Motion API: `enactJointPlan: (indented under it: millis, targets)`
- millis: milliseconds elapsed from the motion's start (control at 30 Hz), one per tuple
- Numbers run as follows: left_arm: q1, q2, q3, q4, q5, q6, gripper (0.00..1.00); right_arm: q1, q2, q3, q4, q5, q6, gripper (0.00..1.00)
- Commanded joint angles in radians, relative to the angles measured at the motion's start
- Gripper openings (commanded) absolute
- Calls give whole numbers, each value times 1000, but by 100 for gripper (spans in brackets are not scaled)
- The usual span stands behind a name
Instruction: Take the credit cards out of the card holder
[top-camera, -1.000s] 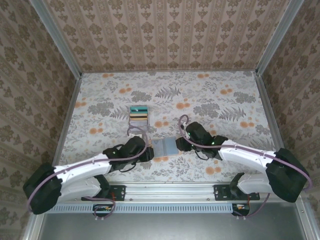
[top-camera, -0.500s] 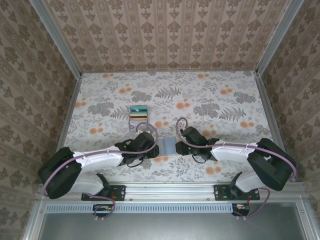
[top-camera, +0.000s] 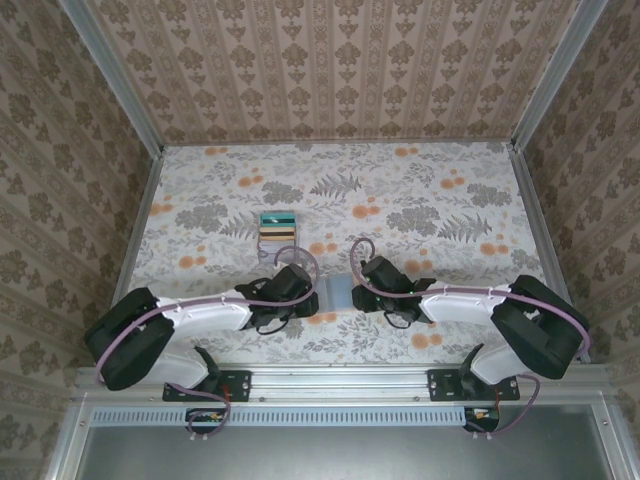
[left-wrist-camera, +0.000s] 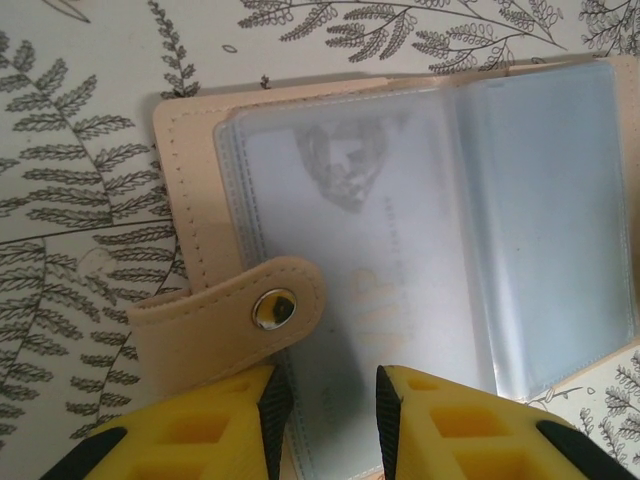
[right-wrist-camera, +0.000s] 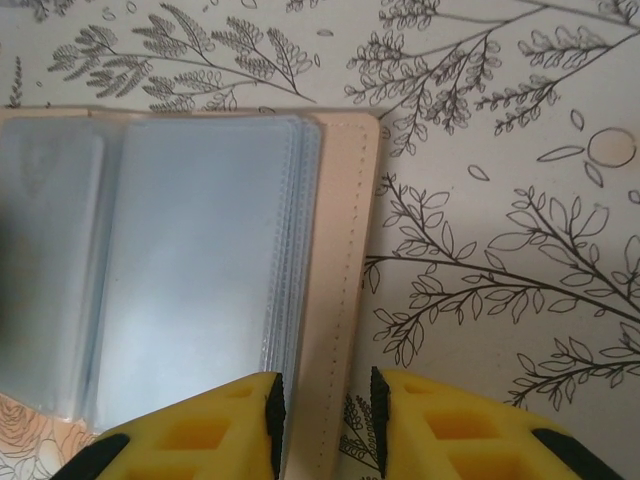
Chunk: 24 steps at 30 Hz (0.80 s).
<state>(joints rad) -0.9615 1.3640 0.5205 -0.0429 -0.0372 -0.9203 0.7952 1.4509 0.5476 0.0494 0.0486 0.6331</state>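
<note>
Card holder (top-camera: 338, 293) lies open lengthwise between left tool (left-wrist-camera: 328, 408) and right tool (right-wrist-camera: 325, 408), both narrowly parted (pinching it? can't tell), pale card (left-wrist-camera: 350, 260) just ahead of the left one.

Overhead camera looks down; wrist cameras closely share the card holder (left-wrist-camera: 400, 230).

Floral tabletop (top-camera: 420, 200), damask-papered walls (top-camera: 330, 70)

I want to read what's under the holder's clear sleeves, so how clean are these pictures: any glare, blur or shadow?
Left wrist: the card holder is sharp, but its cloudy sleeves haze the print beneath. Right wrist: pale sheen on the sleeves, dimmer toward the left edge. Top external: even light, the card holder too small to read.
</note>
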Motion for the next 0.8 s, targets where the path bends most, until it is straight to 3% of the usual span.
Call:
enactJointPlan:
  millis: [0,167,433,767]
  targets:
    - [0,26,22,-3,20,1,33,12,32,-12,4,2,23,32]
    - [-3,18,22,33,44,9,35,26,56,-11,40,-27,37,32]
    - [-5,15,23,90,81,23,55,32,62,-5,41,-32,42,32]
    - [-6,14,24,153,106,39,62,34,64,-6,40,-27,50,32]
